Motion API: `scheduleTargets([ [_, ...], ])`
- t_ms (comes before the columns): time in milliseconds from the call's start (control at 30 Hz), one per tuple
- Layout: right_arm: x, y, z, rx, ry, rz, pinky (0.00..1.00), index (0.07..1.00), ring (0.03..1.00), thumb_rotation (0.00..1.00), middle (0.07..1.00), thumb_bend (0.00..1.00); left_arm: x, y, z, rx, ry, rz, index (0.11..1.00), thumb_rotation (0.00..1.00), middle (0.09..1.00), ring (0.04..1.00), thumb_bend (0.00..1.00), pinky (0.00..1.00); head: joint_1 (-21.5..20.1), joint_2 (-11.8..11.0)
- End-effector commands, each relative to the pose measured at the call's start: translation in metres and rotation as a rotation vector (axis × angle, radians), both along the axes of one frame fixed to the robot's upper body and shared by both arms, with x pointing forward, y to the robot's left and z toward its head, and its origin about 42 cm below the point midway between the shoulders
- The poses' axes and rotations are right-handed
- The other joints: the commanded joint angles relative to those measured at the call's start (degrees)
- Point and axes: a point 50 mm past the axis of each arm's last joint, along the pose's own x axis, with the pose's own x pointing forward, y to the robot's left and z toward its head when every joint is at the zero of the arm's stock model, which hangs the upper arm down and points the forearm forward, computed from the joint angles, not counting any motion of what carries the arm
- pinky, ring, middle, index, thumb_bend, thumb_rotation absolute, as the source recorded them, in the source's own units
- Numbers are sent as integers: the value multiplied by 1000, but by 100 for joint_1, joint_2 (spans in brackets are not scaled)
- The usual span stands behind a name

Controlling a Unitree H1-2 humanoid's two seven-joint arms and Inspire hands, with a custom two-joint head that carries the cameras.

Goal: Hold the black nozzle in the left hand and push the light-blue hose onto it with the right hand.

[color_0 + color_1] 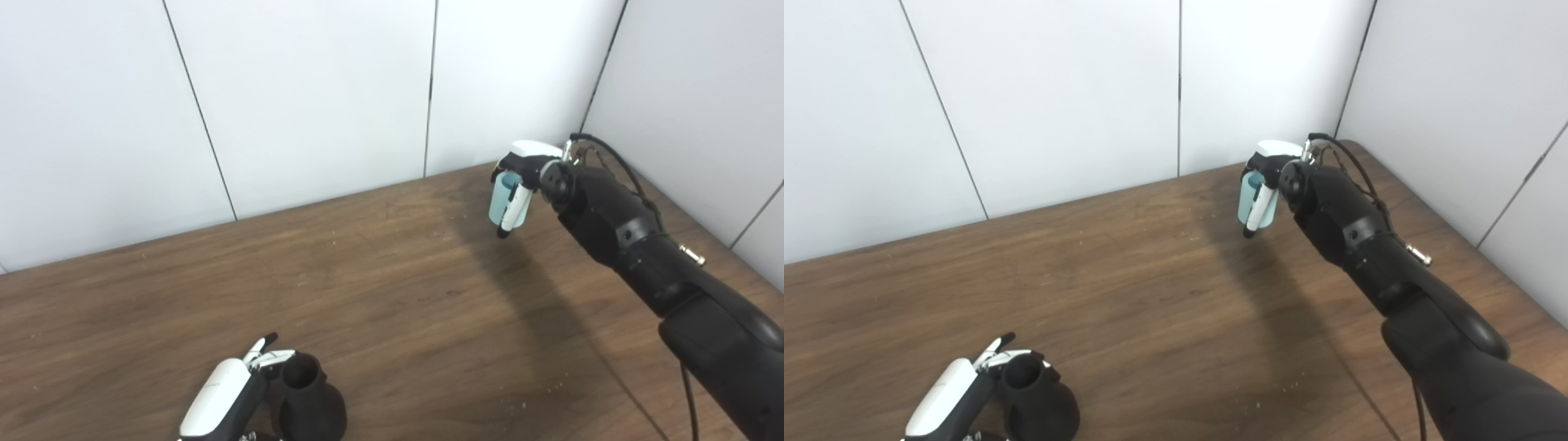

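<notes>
right hand (528,174) is far back on the table (392,294), near the corner of the walls, and its fingers (513,208) are wrapped round the light-blue hose (506,205). i cannot tell if the bottom of the hose touches the wood

left hand (229,386) is close to the robot at the bottom of the picture. it is curled against the black nozzle (306,395), holding it by the narrow neck, though part of the hand is cut off by the edge. the nozzle has a round open top and a wide bottom, and its open end points up

hose and nozzle are well apart, so the pushing has not started

i think the hose piece is short, light and a bit squishy, so a hard squeeze could squash its mouth. holding it by the side, away from the end that goes on, seems best. the nozzle looks hard and stiff, so it can take a firm hold low down, leaving the top free for the hose
</notes>
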Motion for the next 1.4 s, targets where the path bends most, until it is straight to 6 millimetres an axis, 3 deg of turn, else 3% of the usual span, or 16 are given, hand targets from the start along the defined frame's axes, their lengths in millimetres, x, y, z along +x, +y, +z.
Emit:
scheduleTargets([
  [0, 6, -7, 32, -32, -88, -5, 644, 766, 715, 0, 774, 923, -5, 17, -22, 134, 95, 28, 495, 0, 475, 778, 523, 1000, -2, 7],
  [167, 5, -9, 29, -38, -94, -2, 641, 760, 708, 0, 757, 911, -5, 16, -21, 134, 97, 29, 495, 0, 475, 776, 523, 1000, 19, 17],
  [400, 6, -11, 29, -70, -113, -7, 504, 657, 529, 0, 666, 819, -5, 15, -21, 134, 98, 30, 495, 0, 475, 775, 523, 1000, 16, 13],
  [433, 6, -10, 29, -83, -121, -5, 469, 618, 464, 0, 596, 645, -5, 15, -21, 134, 98, 29, 495, 0, 475, 775, 523, 1000, 26, 11],
  [533, 3, -10, 28, -115, -149, 2, 330, 528, 425, 0, 506, 514, -4, 13, -21, 134, 97, 28, 495, 0, 475, 772, 523, 1000, 30, 5],
  [667, 1, -12, 25, -151, -198, 17, 326, 430, 429, 0, 498, 500, -3, 13, -21, 132, 95, 24, 495, 0, 475, 769, 523, 1000, 31, 8],
  [933, -2, -10, 26, -134, -269, 30, 349, 418, 429, 0, 487, 501, -1, 13, -19, 133, 89, 19, 495, 0, 476, 764, 523, 1000, 76, 37],
  [1200, -15, 13, 55, -116, -371, 90, 379, 444, 439, 0, 486, 504, 1, 8, -14, 129, 79, 12, 492, 0, 480, 764, 523, 1000, 282, 108],
  [1367, -38, 39, 79, -81, -417, 175, 339, 463, 437, 0, 491, 502, -1, 1, -15, 128, 79, 9, 491, 0, 482, 764, 523, 1000, 676, 199],
])
